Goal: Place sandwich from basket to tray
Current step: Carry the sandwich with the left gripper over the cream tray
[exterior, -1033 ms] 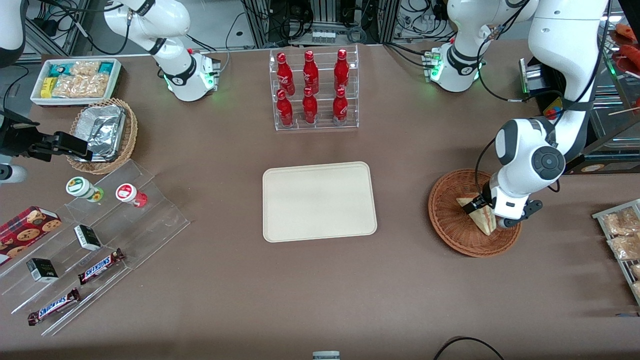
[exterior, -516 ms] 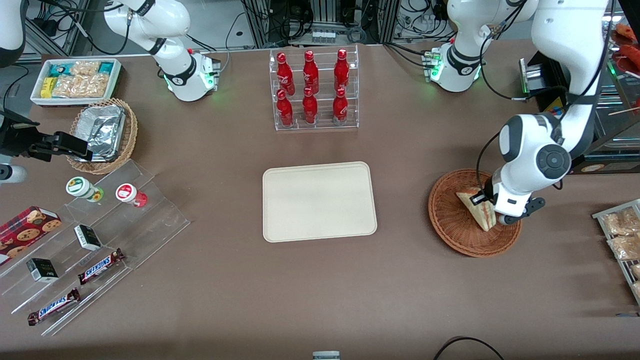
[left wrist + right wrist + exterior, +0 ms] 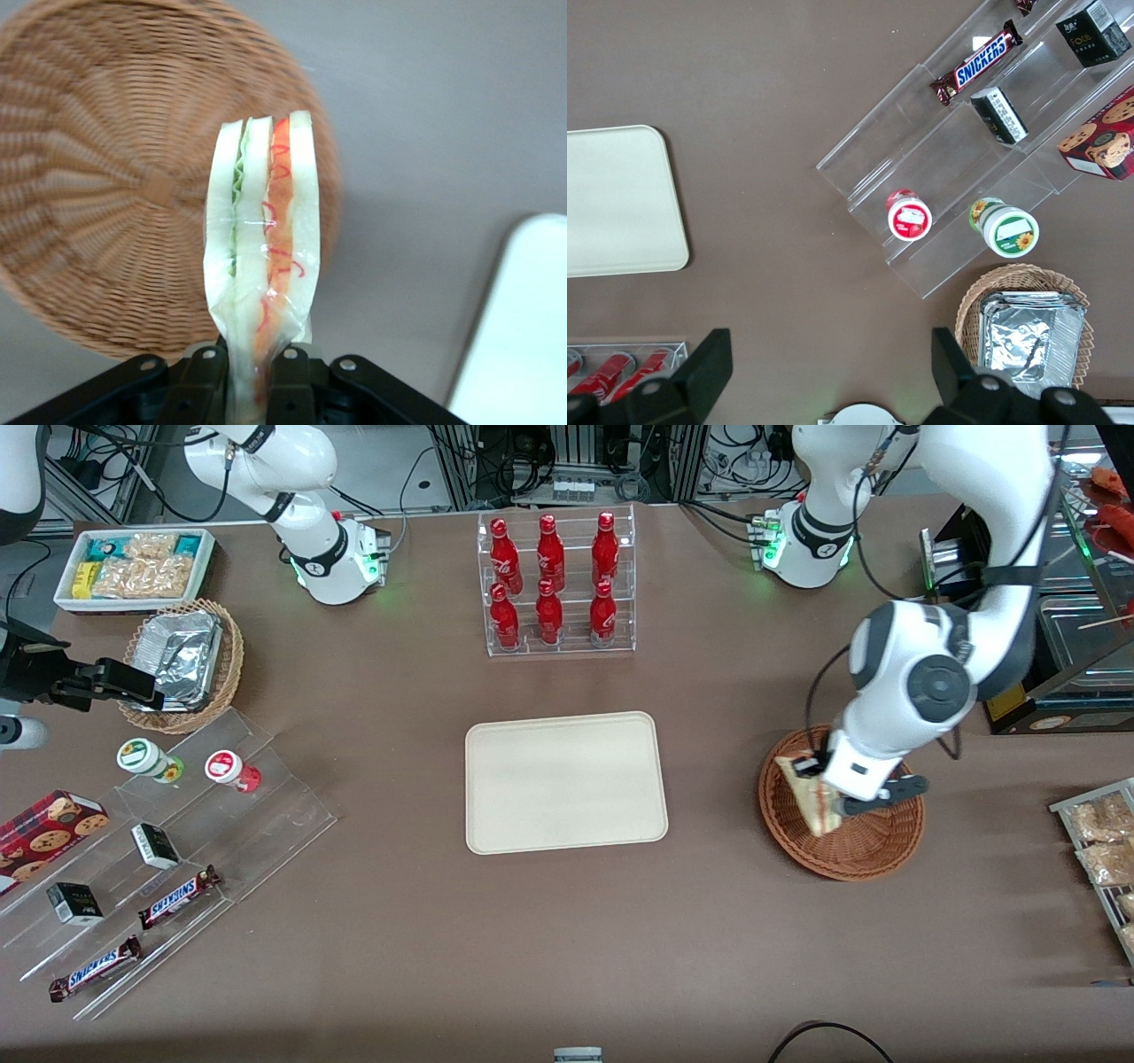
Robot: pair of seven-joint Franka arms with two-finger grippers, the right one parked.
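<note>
I count one sandwich (image 3: 813, 802), two baskets (image 3: 859, 850), one tray (image 3: 565, 781), six red bottles (image 3: 551, 580), two Snickers bars (image 3: 180, 895), two lidded cups (image 3: 149, 759).

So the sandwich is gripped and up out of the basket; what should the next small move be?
Probably carry it sideways toward the tray. The pincer is shut on the sandwich, which hangs above the basket edge nearest the tray, and nothing lies on the tray.

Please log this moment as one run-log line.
phase: lift | gripper: shut on sandwich | position: above basket | tray: empty
</note>
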